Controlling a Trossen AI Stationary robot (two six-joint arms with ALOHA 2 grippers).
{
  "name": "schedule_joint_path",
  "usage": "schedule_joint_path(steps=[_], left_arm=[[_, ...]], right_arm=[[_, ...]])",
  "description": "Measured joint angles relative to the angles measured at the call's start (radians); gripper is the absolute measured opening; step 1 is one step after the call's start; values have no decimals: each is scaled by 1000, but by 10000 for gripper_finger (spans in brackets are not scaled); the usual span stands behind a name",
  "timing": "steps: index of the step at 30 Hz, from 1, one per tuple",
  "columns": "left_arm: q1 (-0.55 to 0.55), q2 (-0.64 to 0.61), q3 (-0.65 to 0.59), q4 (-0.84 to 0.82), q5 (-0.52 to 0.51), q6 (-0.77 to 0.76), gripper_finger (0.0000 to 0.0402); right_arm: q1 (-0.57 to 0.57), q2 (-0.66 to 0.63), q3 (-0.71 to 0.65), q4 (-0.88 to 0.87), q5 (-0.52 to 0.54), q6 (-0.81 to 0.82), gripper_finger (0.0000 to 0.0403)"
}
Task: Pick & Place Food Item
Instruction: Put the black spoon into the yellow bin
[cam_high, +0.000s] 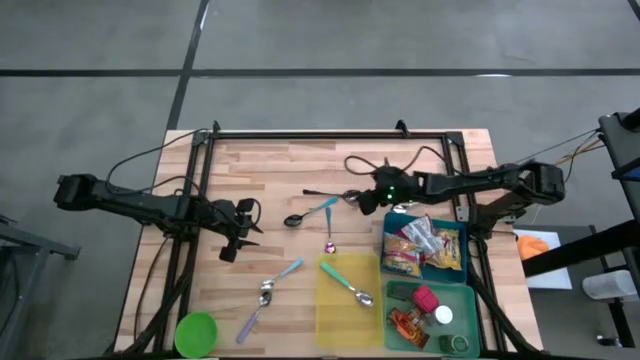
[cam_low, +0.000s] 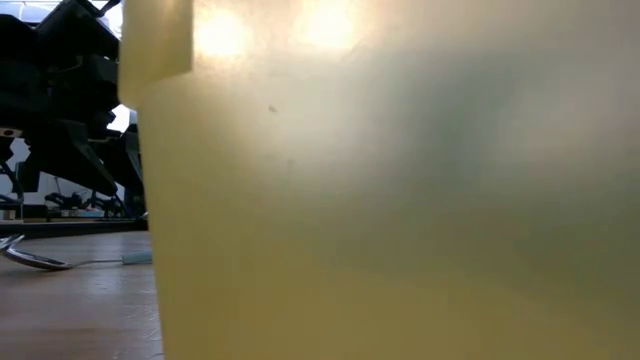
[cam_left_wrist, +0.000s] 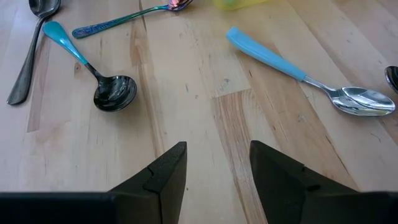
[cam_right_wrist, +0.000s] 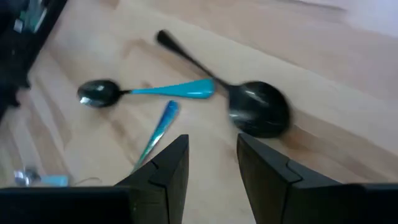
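Note:
Food packets (cam_high: 424, 246) lie in a blue bin (cam_high: 461, 232) at the right of the table. No gripper touches them. My right gripper (cam_high: 360, 197) hangs open left of the bin, slanting down over a black spoon (cam_right_wrist: 257, 109), with nothing between its fingers (cam_right_wrist: 166, 163). My left gripper (cam_high: 240, 226) waits open above bare wood at the table's left, near a teal-handled spoon (cam_left_wrist: 109, 87) and a light-blue-handled spoon (cam_left_wrist: 311, 79).
A green bin (cam_high: 472, 318) with small items stands in front of the blue one. A yellow tray (cam_high: 335, 318) holding a spoon (cam_high: 350, 284) fills most of the low view (cam_low: 400, 200). A green bowl (cam_high: 197, 333) sits near left. Several spoons (cam_high: 310, 212) lie mid-table.

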Motion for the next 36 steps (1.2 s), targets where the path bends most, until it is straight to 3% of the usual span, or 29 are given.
schedule_joint_path(steps=[5,13,27,36], left_arm=[[0,0,0,0,0,0,174],[0,0,0,-1,0,0,174],[0,0,0,0,0,-2,174],[0,0,0,0,0,-2,174]], right_arm=[[-31,-3,-92,112,3,166,135],[-86,44,-83,126,-67,250,135],[-150,136,-64,116,-128,288,135],[-152,214,-63,215,-154,283,135]])
